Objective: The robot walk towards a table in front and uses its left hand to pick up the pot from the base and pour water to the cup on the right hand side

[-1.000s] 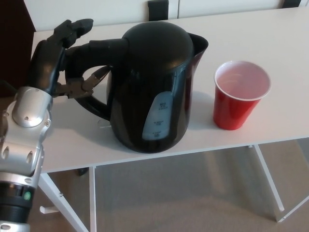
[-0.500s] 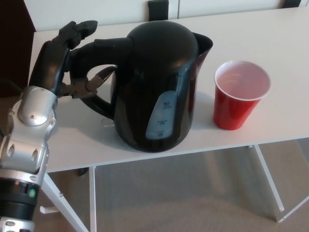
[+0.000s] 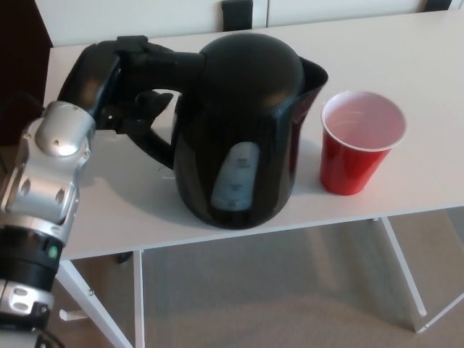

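Observation:
A black electric kettle [image 3: 243, 134] stands near the front edge of the white table [image 3: 406, 51], its spout turned toward the right. My left hand [image 3: 116, 83] is wrapped around the kettle's handle [image 3: 156, 69], fingers over the top and thumb through the loop. A red plastic cup [image 3: 360, 141] with a white inside stands upright just right of the kettle, a small gap between them. The kettle's base is hidden under it. My right hand does not show.
The table's front edge runs just below the kettle and cup, with white legs [image 3: 138, 297] and grey floor beneath. A dark object [image 3: 238, 13] sits at the table's far edge against the wall.
My left hand went from open beside the handle to closed around it. The kettle has shifted slightly right, toward the cup.

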Robot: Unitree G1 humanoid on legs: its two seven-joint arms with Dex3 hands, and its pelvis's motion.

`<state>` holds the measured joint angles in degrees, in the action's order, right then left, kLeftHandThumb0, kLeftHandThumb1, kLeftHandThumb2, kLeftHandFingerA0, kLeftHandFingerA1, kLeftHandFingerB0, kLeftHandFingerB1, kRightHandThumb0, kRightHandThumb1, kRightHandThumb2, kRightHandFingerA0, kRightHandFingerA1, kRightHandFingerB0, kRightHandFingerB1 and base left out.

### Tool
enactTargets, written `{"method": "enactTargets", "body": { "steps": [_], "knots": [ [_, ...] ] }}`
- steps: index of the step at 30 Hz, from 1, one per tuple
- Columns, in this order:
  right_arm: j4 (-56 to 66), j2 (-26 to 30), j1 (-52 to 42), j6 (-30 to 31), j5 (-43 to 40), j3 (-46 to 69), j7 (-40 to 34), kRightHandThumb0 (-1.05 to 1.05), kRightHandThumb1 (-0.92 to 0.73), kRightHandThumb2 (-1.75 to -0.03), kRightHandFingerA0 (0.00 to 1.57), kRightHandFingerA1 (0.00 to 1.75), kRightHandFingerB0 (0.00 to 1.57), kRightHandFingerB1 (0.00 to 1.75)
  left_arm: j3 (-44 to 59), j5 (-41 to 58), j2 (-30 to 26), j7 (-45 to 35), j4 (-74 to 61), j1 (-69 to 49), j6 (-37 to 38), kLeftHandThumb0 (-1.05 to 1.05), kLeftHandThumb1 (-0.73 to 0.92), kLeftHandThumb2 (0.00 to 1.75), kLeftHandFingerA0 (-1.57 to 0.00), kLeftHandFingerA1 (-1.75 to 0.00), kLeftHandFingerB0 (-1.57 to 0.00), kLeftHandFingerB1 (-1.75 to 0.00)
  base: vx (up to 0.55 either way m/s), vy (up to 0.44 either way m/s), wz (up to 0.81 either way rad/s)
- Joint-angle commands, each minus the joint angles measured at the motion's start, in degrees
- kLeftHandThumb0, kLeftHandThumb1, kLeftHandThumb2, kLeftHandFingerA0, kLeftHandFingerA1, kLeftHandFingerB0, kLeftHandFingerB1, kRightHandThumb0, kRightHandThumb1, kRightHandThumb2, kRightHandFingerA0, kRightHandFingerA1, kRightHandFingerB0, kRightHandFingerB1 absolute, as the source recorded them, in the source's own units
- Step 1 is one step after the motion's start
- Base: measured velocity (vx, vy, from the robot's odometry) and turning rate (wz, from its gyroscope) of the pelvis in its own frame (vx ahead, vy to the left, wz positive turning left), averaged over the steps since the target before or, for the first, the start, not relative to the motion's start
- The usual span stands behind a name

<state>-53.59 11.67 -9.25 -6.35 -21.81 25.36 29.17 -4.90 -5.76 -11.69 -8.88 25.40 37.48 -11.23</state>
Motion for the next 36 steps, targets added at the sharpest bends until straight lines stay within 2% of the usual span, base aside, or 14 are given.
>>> {"method": "enactTargets", "body": {
  "steps": [1,12,14,19,20,21,24,25,26,27,29,30,33,36],
  "knots": [
    [0.6,0.3,0.3,1.4,-1.0,0.5,0.3,-0.10,-0.47,-0.89,0.31,0.58,0.25,0.54,0.8,2.7,1.7,-3.3,2.8,1.1,-1.4,-0.04,0.71,0.92,-0.76,-1.60,-0.73,-1.40,0.00,0.000,0.00],
    [-0.1,0.5,0.8,-0.3,-0.1,0.0,0.2,-0.12,-0.43,-0.87,0.35,0.60,0.34,0.58,2.5,5.0,4.4,-6.5,6.1,1.4,0.7,-0.02,0.72,0.86,-0.76,-1.61,-0.72,-1.39,0.00,0.000,0.00],
    [-1.6,0.8,1.6,-0.4,-0.3,0.3,0.5,-0.10,-0.45,-0.88,0.36,0.60,0.31,0.57,2.8,5.0,4.9,-5.9,6.9,1.3,1.4,-0.05,0.65,1.01,-0.74,-1.65,-0.71,-1.46,0.00,0.000,0.00],
    [-2.1,0.9,1.8,-0.9,0.0,0.2,0.2,-0.11,-0.44,-0.87,0.37,0.60,0.31,0.57,3.7,5.5,5.4,-5.2,6.4,1.0,1.2,-0.04,0.65,1.01,-0.74,-1.63,-0.72,-1.43,0.00,0.000,0.00],
    [-1.8,0.8,1.8,-0.7,0.0,0.1,0.3,-0.11,-0.44,-0.88,0.35,0.60,0.30,0.56,5.2,7.0,6.1,-4.7,5.2,0.9,0.2,-0.04,0.70,0.92,-0.71,-1.70,-0.60,-1.47,0.00,0.000,0.00],
    [-1.1,0.6,1.7,-0.6,0.0,0.0,0.2,-0.12,-0.44,-0.87,0.36,0.60,0.34,0.58,7.8,9.8,7.2,-3.9,3.2,0.7,-1.6,-0.01,0.70,0.87,-0.66,-1.73,-0.62,-1.52,0.00,0.000,0.00],
    [-0.6,0.6,1.5,-0.7,0.3,-0.3,-0.2,-0.12,-0.44,-0.87,0.36,0.60,0.34,0.58,9.1,10.0,8.0,-3.8,2.1,0.6,-2.6,-0.01,0.70,0.87,-0.66,-1.73,-0.62,-1.52,0.00,0.000,0.00],
    [-0.5,0.7,1.7,-0.4,0.3,-0.3,-0.1,-0.11,-0.44,-0.88,0.36,0.60,0.30,0.57,10.5,11.0,8.7,-2.9,0.9,0.8,-3.5,-0.05,0.78,0.80,-0.61,-1.70,-0.58,-1.48,0.00,0.000,0.00],
    [-0.2,0.9,1.9,0.0,0.4,-0.5,0.0,-0.11,-0.45,-0.88,0.34,0.59,0.27,0.55,12.6,12.6,9.9,-1.1,-1.0,1.3,-4.7,0.00,0.78,0.76,-0.70,-1.75,-0.59,-1.51,0.00,0.000,0.00],
    [0.3,0.9,1.7,0.1,0.5,-0.7,0.0,-0.11,-0.45,-0.88,0.34,0.59,0.27,0.55,13.0,12.6,10.1,-0.7,-1.4,1.4,-4.9,0.00,0.78,0.76,-0.70,-1.75,-0.59,-1.51,0.00,0.000,0.00],
    [0.9,1.0,1.4,-0.2,0.6,-1.0,0.7,-0.10,-0.46,-0.89,0.32,0.59,0.24,0.54,14.6,13.3,10.9,0.1,-2.6,1.7,-6.0,-0.01,0.76,0.79,-0.71,-1.75,-0.60,-1.52,0.00,0.000,0.00],
    [1.8,0.9,1.2,0.6,0.7,-1.2,0.2,-0.08,-0.47,-0.90,0.32,0.58,0.23,0.53,15.5,13.4,10.7,1.0,-3.4,2.8,-6.9,-0.04,0.75,0.87,-0.75,-1.72,-0.62,-1.54,0.00,0.000,0.00],
    [3.8,0.9,0.9,2.1,1.1,-2.0,-1.0,-0.06,-0.48,-0.90,0.35,0.60,0.26,0.55,17.0,13.3,10.1,1.7,-4.0,5.1,-6.8,-0.05,0.64,0.94,-0.75,-1.69,-0.69,-1.54,0.00,0.000,0.00],
    [4.8,0.8,0.6,2.7,1.1,-2.2,-1.4,-0.06,-0.48,-0.90,0.35,0.60,0.26,0.55,17.4,13.0,10.1,1.7,-4.2,5.5,-7.2,-0.05,0.64,0.94,-0.75,-1.69,-0.69,-1.54,0.00,0.000,0.00]
  ]
}}
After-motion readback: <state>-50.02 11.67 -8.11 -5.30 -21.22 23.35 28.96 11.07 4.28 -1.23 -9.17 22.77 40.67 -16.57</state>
